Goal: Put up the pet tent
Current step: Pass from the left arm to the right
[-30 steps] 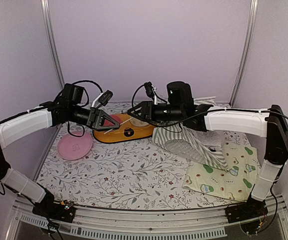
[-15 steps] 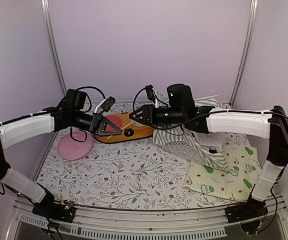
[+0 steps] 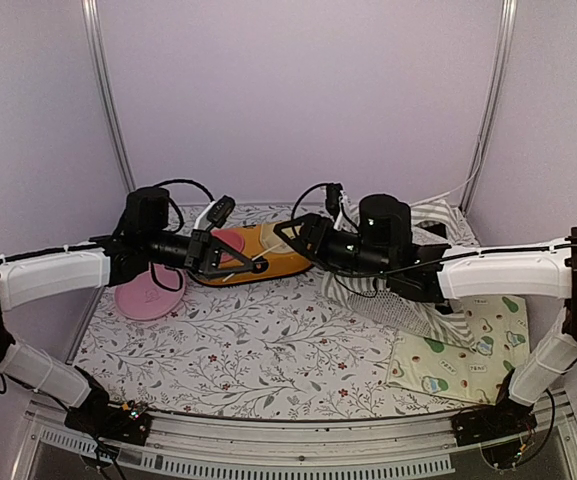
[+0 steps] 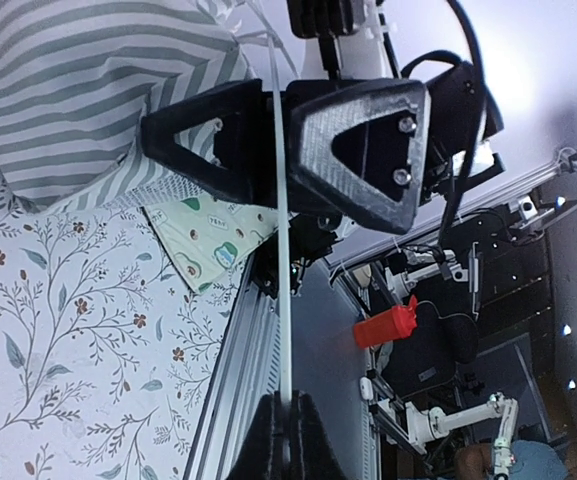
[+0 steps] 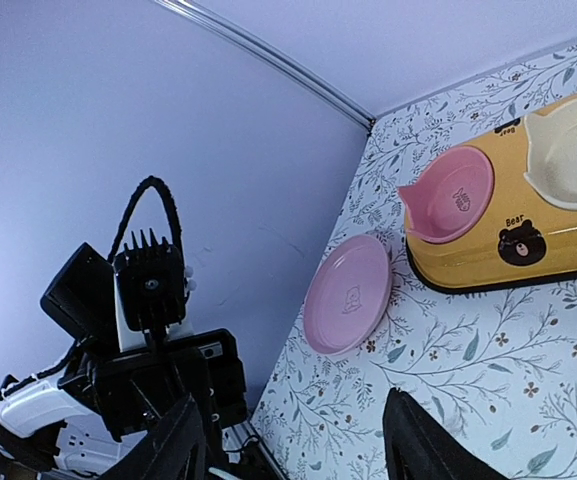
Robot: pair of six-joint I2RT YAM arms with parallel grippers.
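The pet tent lies collapsed at the right, with its striped fabric partly under my right arm; the same stripes fill the upper left of the left wrist view. A thin white pole runs from my left gripper, which is shut on its end, to between the black fingers of my right gripper. Seen from above, my left gripper and my right gripper face each other over the orange bowl. The right gripper is open, its fingers apart.
An orange double pet bowl sits at the back centre, beside a pink plate at the left. The avocado-print mat lies at the front right. Walls close in the table at the back and on both sides.
My left gripper has shut on the pole and pushed right. My right gripper has opened wider and drawn back to the right, and the arm has shifted toward the front over the tent fabric.
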